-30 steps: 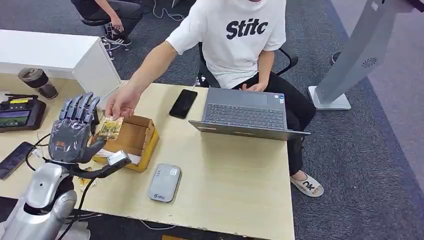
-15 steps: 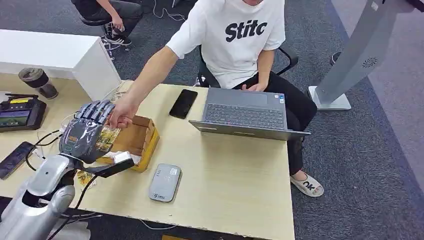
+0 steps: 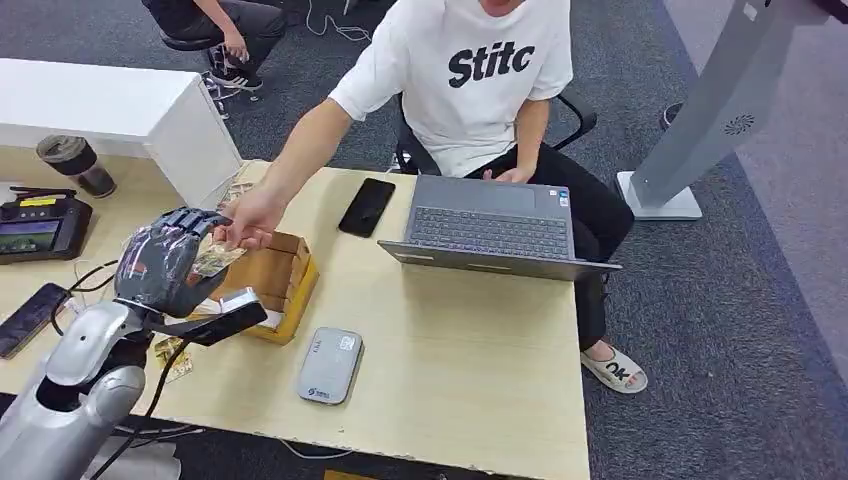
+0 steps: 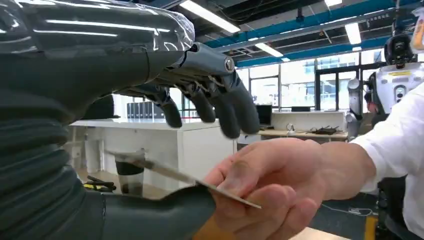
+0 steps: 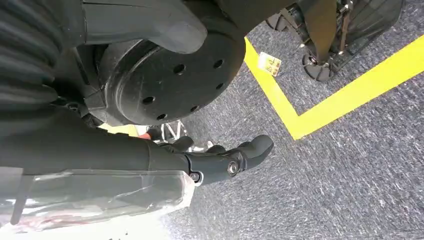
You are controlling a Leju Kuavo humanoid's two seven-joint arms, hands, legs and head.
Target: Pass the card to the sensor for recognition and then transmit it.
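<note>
A person's hand [image 3: 245, 218] holds a small yellowish card [image 3: 215, 260] out over the cardboard box [image 3: 283, 283]. My left hand [image 3: 165, 265] is raised beside the box, its fingers arched over the card. In the left wrist view the card [image 4: 170, 174] shows edge-on, pinched by the person's fingers [image 4: 270, 185] and lying over my thumb [image 4: 150, 217]. My fingers [image 4: 215, 102] hover above it with a gap. The grey sensor pad [image 3: 330, 365] lies flat on the table near the front edge. My right hand [image 5: 220, 160] hangs over the carpet, holding nothing.
An open laptop [image 3: 490, 230] and a black phone [image 3: 366, 207] lie at the table's far side before the seated person. At the left are another phone [image 3: 30, 318], a controller [image 3: 40, 225], a cup [image 3: 78, 165] and a white cabinet [image 3: 110, 105]. Cables trail by my left arm.
My left hand has tipped forward and down, its fingers curling over the card. The person's hand still holds the card, now in between my thumb and fingers.
</note>
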